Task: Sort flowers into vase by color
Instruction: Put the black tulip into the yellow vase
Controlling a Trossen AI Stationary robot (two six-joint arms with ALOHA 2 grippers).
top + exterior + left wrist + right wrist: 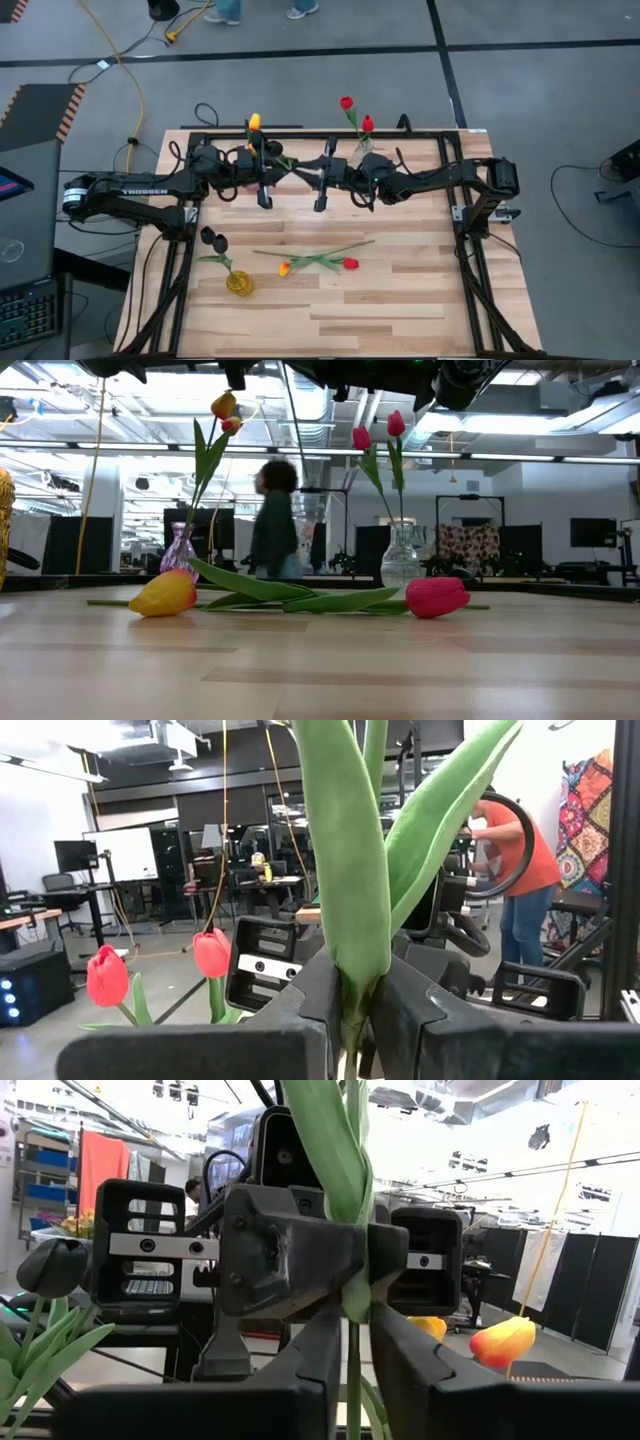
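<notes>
green stem (352,960) pinched by left gripper (352,1020), right gripper (352,1370) alongside

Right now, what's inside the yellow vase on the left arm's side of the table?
Near-black tulips stand in the yellow vase, with two dark heads and green leaves leaning out. The stem ends inside the vase are hidden, and whether it holds anything else cannot be seen.
</notes>
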